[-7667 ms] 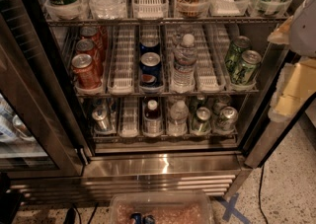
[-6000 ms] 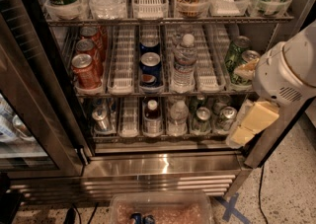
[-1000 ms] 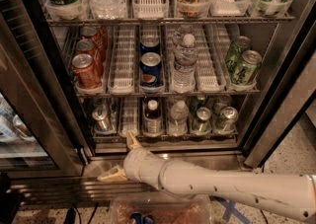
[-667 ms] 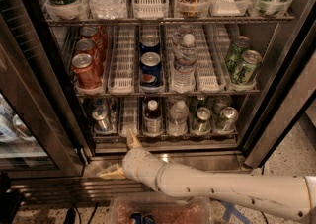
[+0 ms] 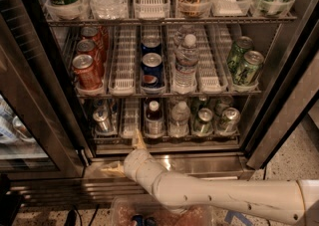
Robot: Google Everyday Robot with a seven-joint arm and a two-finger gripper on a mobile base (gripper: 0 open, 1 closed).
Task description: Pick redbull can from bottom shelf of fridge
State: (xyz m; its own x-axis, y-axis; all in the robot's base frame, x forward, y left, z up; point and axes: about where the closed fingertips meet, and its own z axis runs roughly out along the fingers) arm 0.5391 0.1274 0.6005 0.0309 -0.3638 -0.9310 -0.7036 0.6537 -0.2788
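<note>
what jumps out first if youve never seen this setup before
A long white arm lies across the foreground from the lower right, its pincer open just below the front lip of the bottom shelf. Behind it the fridge is packed with drinks: red cola cans on the middle rack's left, and the slim redbull can at the bottom shelf's left end, just above and left of the pincer.

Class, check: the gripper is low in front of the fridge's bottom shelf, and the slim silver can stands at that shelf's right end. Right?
No. The camera view shows the slim silver can at the left end of the bottom shelf; the gripper is low in front of that shelf.
</note>
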